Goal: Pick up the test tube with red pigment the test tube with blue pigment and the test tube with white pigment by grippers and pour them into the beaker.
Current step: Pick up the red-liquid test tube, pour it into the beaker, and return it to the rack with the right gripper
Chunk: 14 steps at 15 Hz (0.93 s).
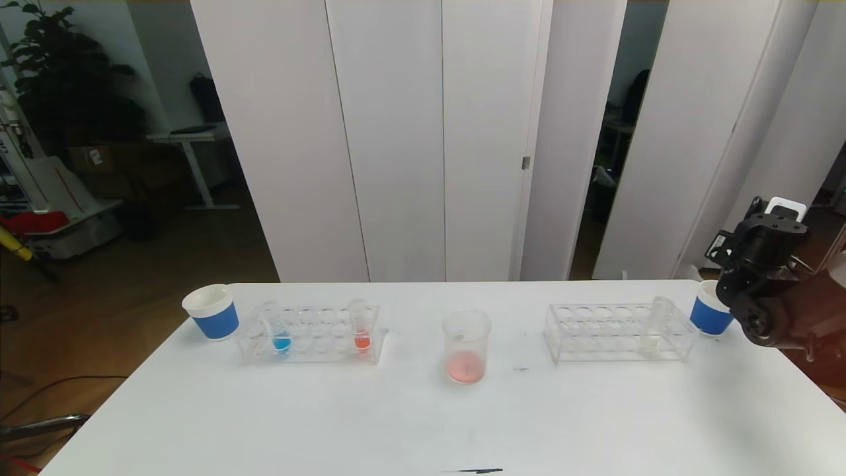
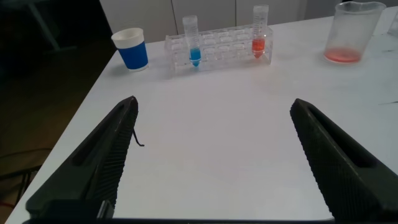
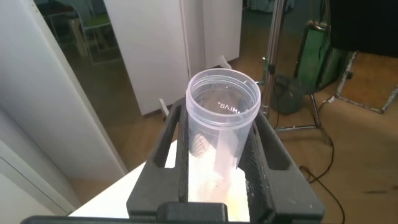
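Observation:
The test tube with blue pigment (image 1: pixel 278 330) and a tube with orange-red liquid (image 1: pixel 361 327) stand in the left clear rack (image 1: pixel 310 334). The beaker (image 1: pixel 466 347) stands mid-table with pink liquid in its bottom. The test tube with white pigment (image 1: pixel 654 328) stands in the right rack (image 1: pixel 618 332). My right arm (image 1: pixel 760 284) is past the table's far right corner. Its gripper (image 3: pixel 219 115) is shut on a clear tube (image 3: pixel 222 118) whose mouth faces the camera; I cannot tell its contents. My left gripper (image 2: pixel 213 106) is open and empty over bare table, well short of the blue tube (image 2: pixel 194 46), red tube (image 2: pixel 259 37) and beaker (image 2: pixel 350 34).
A blue-and-white paper cup (image 1: pixel 211 312) stands left of the left rack. Another cup (image 1: pixel 710 307) stands by the right arm at the far right edge. White partitions stand behind the table. A small dark mark (image 1: pixel 476 471) lies at the front edge.

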Tool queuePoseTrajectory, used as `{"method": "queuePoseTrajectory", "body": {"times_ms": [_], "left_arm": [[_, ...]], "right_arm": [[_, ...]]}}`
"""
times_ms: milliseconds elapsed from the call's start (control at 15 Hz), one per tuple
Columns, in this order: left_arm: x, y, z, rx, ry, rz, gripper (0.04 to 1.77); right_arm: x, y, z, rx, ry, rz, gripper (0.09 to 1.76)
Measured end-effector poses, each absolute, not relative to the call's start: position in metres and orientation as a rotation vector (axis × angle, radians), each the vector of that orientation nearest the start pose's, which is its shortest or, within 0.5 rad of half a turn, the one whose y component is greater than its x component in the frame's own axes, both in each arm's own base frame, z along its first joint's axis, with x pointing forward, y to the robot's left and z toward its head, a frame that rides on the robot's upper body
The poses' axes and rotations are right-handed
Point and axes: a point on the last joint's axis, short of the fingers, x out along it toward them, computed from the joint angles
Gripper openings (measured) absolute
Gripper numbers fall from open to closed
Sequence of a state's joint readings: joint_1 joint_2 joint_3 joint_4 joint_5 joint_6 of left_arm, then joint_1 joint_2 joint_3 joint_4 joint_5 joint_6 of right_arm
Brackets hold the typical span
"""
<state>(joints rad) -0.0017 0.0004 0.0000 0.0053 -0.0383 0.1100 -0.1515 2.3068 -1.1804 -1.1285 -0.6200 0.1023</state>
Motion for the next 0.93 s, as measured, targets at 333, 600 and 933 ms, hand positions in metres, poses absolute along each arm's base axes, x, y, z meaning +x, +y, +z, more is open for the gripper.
{"method": "queuePoseTrajectory", "body": {"times_ms": [333, 600, 933], "left_arm": [[-0.023, -0.001, 0.075, 0.110, 0.004, -0.040, 1.75], [-0.023, -0.001, 0.075, 0.110, 0.004, -0.040, 1.75], [-0.023, -0.001, 0.075, 0.110, 0.003, -0.040, 1.75]], "right_arm": [[0.437, -0.083, 0.064, 0.087, 0.000, -0.781, 0.57], [0.438, -0.084, 0.050, 0.078, 0.032, -0.785, 0.57], [0.438, -0.085, 0.043, 0.075, 0.048, -0.787, 0.57]]}}
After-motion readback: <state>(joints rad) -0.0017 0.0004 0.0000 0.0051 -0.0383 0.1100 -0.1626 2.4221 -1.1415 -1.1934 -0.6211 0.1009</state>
